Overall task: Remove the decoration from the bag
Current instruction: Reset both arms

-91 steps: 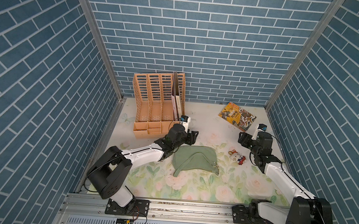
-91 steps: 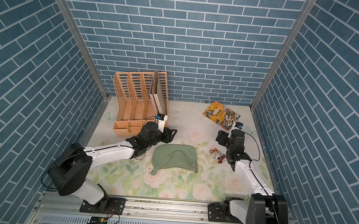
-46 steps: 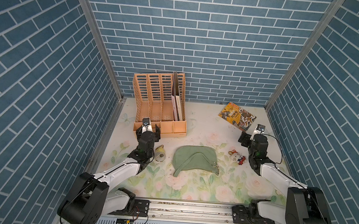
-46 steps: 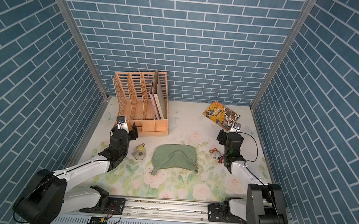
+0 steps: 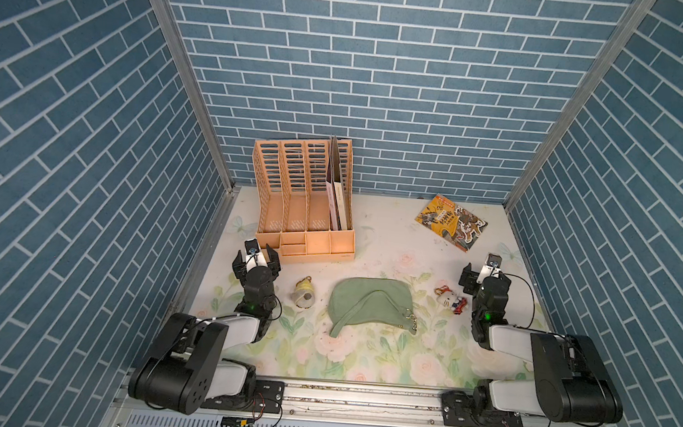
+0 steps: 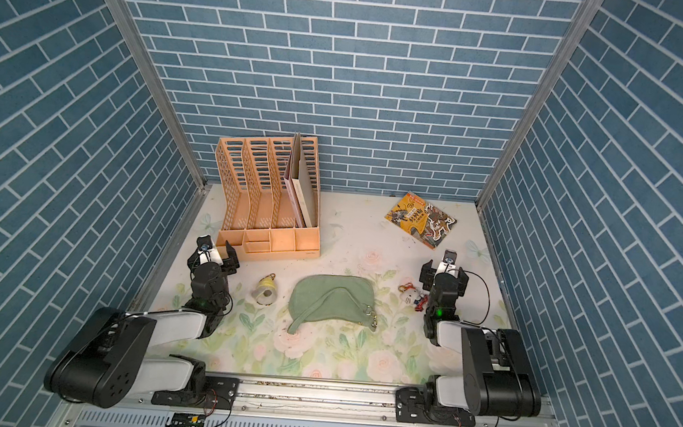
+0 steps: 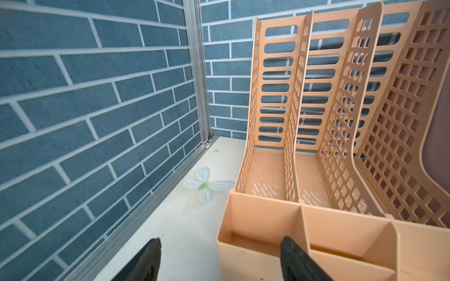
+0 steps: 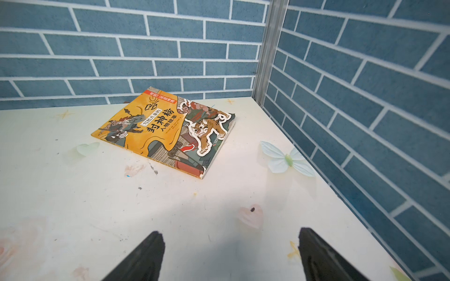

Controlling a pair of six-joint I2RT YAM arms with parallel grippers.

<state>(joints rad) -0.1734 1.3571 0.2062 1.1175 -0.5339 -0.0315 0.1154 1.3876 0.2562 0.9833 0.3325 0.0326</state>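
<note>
Looks like you're basically wrapping this one up. The soft sage-green half-moon fabric bag [image 5: 370, 304] is lying flat mid-table. Both decorations are sitting clear of it: the cream-yellow round charm with a gold clasp [image 5: 304, 294] on your left arm's side, and the little white plush cat charm [image 5: 449, 300] on your right arm's. Your left gripper [image 5: 256, 256] and right gripper [image 5: 486, 278] are both gaping open, holding nothing. My guess is you're only parking the arms next, with nothing left to unclip.
</note>
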